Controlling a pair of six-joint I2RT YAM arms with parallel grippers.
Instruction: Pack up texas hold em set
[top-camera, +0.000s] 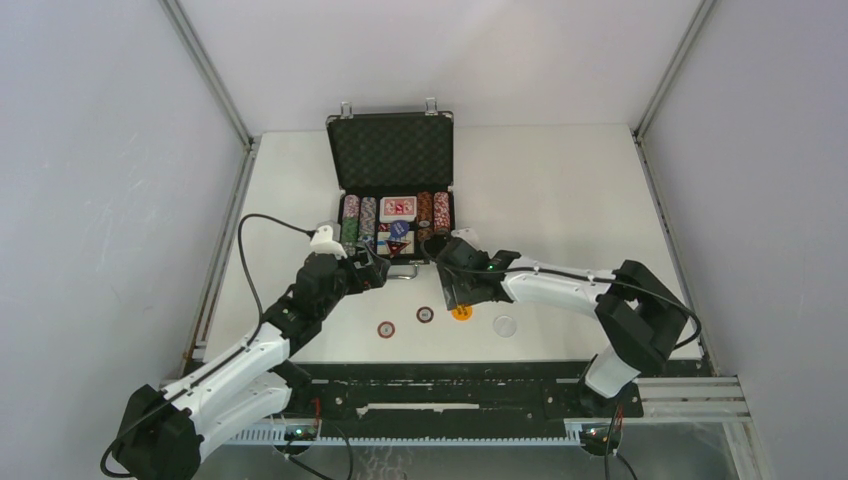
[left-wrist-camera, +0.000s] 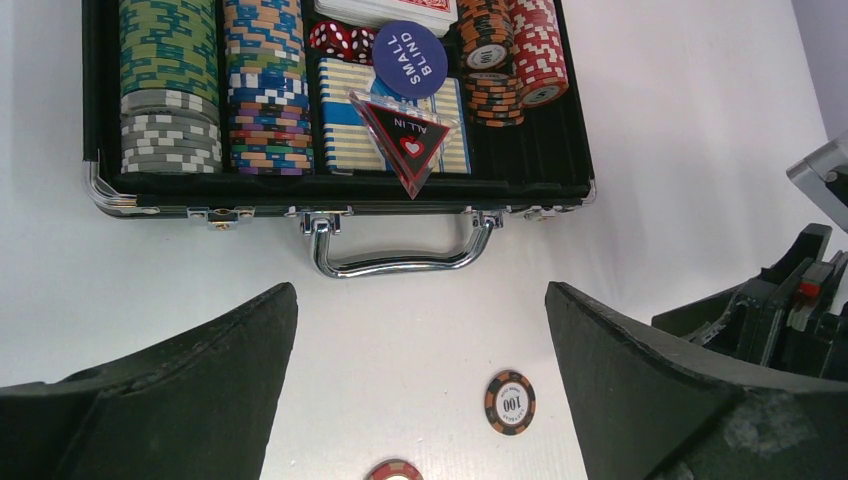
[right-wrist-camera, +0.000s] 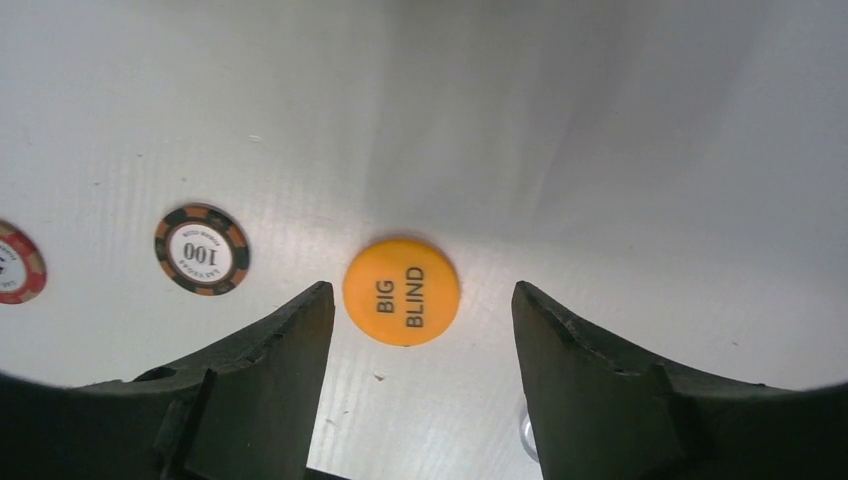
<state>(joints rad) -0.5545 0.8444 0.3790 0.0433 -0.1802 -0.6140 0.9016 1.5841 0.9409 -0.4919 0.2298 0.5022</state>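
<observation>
— Well, what could you read?
— "BIG BLIND" on the orange button (right-wrist-camera: 401, 290), lying on the worktop (top-camera: 560, 190) between the parted fingers of the right end effector (right-wrist-camera: 420, 290), touching neither. The left wrist view showed the blue "SMALL BLIND" button (left-wrist-camera: 410, 59) and "ALL IN" triangle (left-wrist-camera: 404, 135) inside the open black case (left-wrist-camera: 340, 188). The left end effector (left-wrist-camera: 420, 290) gaped wide.

We see a white desk (top-camera: 560, 200) enclosed by pale grey walls (top-camera: 100, 150), with aluminium struts (top-camera: 205, 70) running down the back corners. Along its near edge we see a black mounting rail (top-camera: 450, 385) and a silver slotted extrusion (top-camera: 690, 398).
</observation>
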